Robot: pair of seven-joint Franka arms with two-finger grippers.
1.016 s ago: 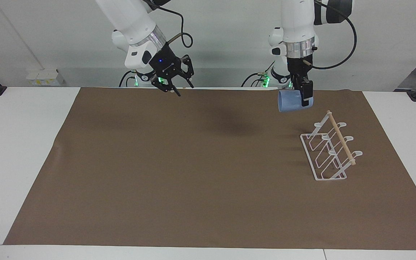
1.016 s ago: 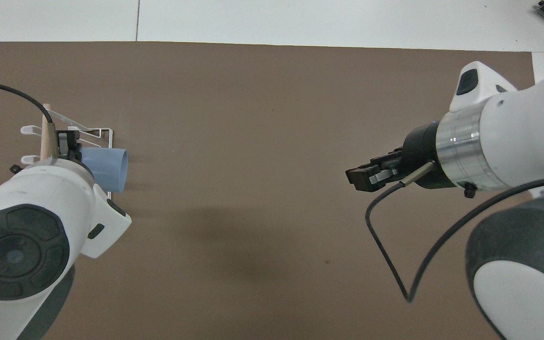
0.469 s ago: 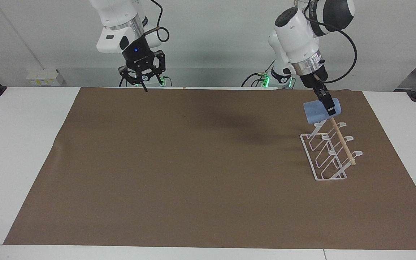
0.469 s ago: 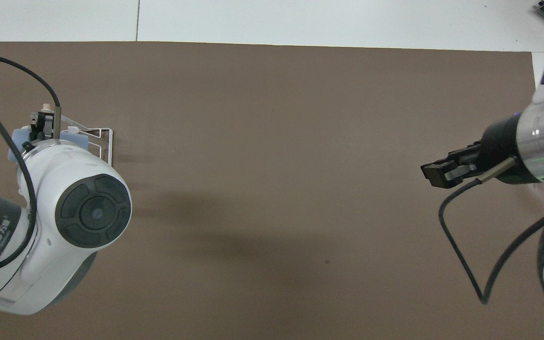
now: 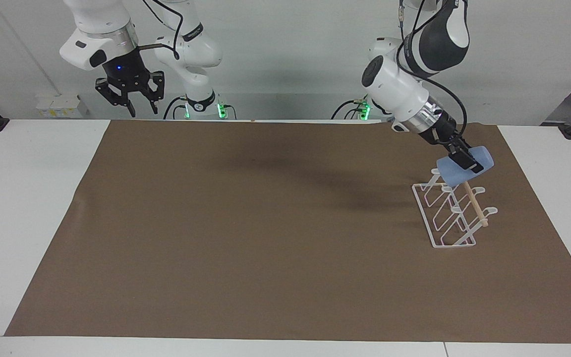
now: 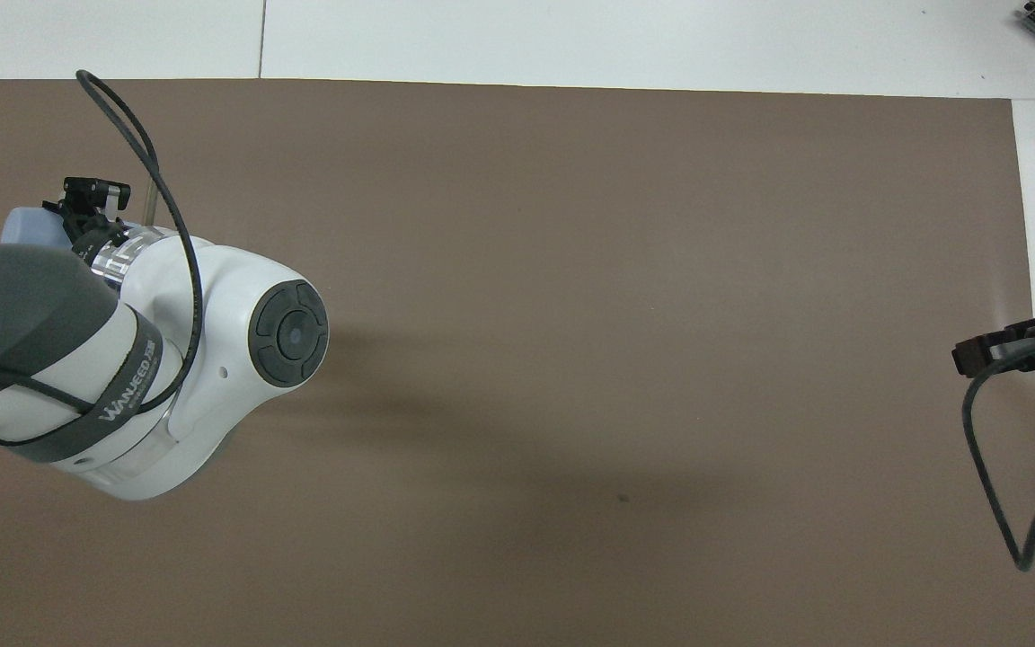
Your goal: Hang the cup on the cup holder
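The cup (image 5: 465,168) looks like matt light-blue plastic, plain and smooth. The cup holder (image 5: 453,208) is thin white-coated wire with a pale bare-wood rod (image 5: 475,203) across the top. A matt brown sheet (image 5: 285,233) (paper or cloth, hard to say) covers the smooth white tabletop (image 5: 23,198). The left tool (image 5: 468,162) is black; glossy white shells clad both arms.

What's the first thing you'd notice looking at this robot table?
The light-blue cup stands out: the left gripper holds it tilted over the end of the white cup holder nearest the robots, at the left arm's end of the brown mat. The right gripper waits, raised and open, over the right arm's end of the table.
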